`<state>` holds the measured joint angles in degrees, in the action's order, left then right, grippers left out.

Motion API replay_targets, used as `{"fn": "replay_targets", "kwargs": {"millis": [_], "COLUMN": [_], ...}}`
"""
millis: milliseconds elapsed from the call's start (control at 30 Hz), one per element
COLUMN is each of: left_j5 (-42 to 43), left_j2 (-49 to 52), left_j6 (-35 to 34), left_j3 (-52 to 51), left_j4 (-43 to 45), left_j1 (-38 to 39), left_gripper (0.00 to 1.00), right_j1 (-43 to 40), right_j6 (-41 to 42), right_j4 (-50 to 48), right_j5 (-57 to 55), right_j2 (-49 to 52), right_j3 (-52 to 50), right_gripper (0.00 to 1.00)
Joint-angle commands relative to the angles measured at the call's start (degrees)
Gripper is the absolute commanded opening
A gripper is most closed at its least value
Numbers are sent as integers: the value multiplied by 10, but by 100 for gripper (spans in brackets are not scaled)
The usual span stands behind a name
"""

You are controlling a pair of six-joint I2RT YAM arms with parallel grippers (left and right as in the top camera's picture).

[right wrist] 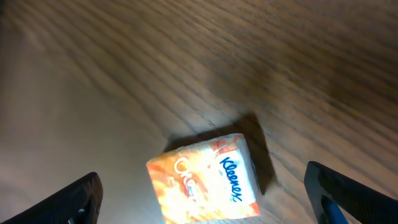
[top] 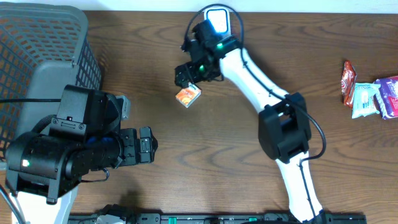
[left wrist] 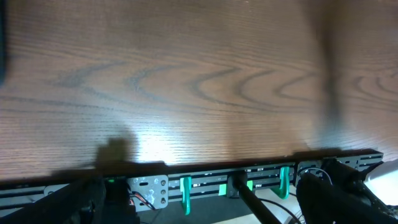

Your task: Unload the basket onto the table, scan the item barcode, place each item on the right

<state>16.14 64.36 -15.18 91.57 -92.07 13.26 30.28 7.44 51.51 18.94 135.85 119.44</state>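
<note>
The item is a small orange and white Kleenex tissue pack lying flat on the wooden table, upper middle in the overhead view. My right gripper hovers just above it, open. In the right wrist view the pack lies between the two wide-spread dark fingertips and touches neither. My left gripper is open at the lower left with nothing in it. In the left wrist view the left gripper faces bare table and the front rail. No barcode shows on the pack's visible faces.
A grey mesh basket fills the far left corner. Several snack packets lie at the right edge. A white device with a pale lit face sits by the right arm at the far edge. A black rail with green clips lines the front edge.
</note>
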Motion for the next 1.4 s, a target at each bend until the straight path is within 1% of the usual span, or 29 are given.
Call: {"fn": "replay_targets", "kwargs": {"millis": [0,233,300,433,500,533,600,667,700,800,900,1033,1100,1167,1300,1333,1367], "left_j5": [-4,-4,-4,-4,-4,-4,-4,-4,-4,-4,-4,-4,-4,-4,-4,-4,-4], "left_j2": [0,0,0,0,0,0,0,0,0,0,0,0,0,0,0,0,0], "left_j6": [1,1,1,1,1,1,1,1,1,1,1,1,1,1,1,1,1], "left_j3": [4,4,4,4,4,4,4,4,4,4,4,4,4,4,4,4,4], "left_j4": [-11,-11,-11,-11,-11,-11,-11,-11,-11,-11,-11,-11,-11,-11,-11,-11,-11], "left_j1": [-2,-2,-2,-2,-2,-2,-2,-2,-2,-2,-2,-2,-2,-2,-2,-2,-2], "left_gripper": [98,98,98,98,98,98,98,98,98,98,98,98,98,98,98,98,98], "right_j1": [13,9,8,8,7,7,3,-3,-7,-20,-30,-34,-30,-28,-28,-28,-29], "right_j6": [70,79,80,80,80,80,79,78,75,58,42,4,-14,-16,-16,-16,-16], "right_j4": [-2,-44,-42,-38,-39,-40,-43,-47,-51,-54,-48,-55,-79,-101,-131,-135,-140], "right_j5": [-116,-115,-108,-108,-89,-78,-49,-16,5,57,64,63,63,63,63,64,76], "right_j2": [-6,-6,-6,-6,-6,-6,-6,-6,-6,-6,-6,-6,-6,-6,-5,-5,-5], "right_j3": [-15,-73,-85,-87,-87,-87,-87,-86,-86,-86,-86,-102,-125,-144,-172,-175,-180], "right_gripper": [99,99,99,99,99,98,88,72,67,66,65,52,52,50,33,26,14]}}
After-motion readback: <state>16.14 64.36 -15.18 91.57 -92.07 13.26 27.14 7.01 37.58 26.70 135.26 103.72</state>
